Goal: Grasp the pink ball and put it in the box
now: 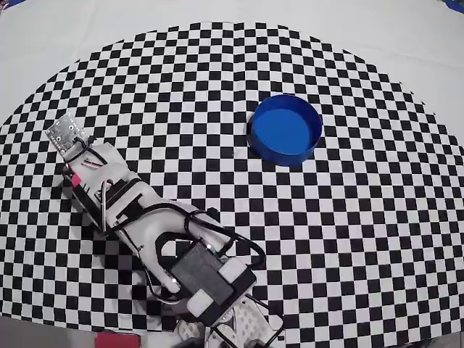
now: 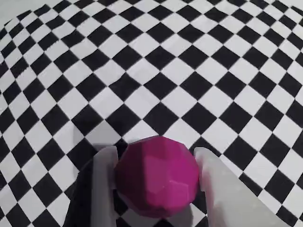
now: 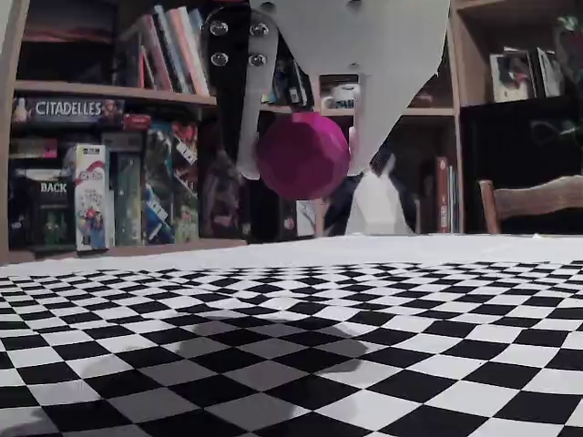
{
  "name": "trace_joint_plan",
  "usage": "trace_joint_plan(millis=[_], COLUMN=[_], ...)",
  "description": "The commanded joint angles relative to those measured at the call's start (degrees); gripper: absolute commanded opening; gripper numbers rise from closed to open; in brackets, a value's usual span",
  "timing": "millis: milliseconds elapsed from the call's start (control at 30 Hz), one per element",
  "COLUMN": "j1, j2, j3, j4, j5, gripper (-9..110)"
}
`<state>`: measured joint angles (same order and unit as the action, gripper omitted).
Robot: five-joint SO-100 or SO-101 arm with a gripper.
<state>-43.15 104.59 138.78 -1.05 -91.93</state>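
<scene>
The gripper clamps the pink ball between its two fingers, lifted clear of the checkered tabletop near its left edge in the overhead view. The box sits well apart, just right of the tabletop's centre, toward the back.

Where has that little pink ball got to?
The pink ball is held between the tool's two fingers, lifted clear of the checkered cloth in the fixed view.
</scene>
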Motion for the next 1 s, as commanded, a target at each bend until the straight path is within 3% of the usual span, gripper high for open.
trace_joint_plan(millis=[0, 967], j1=[1.05, 11.43], j2=[3.60, 15.21], j3=[-0.35, 3.78], j4=[0.09, 0.09], j5=[-0.44, -0.09], gripper=[0, 0])
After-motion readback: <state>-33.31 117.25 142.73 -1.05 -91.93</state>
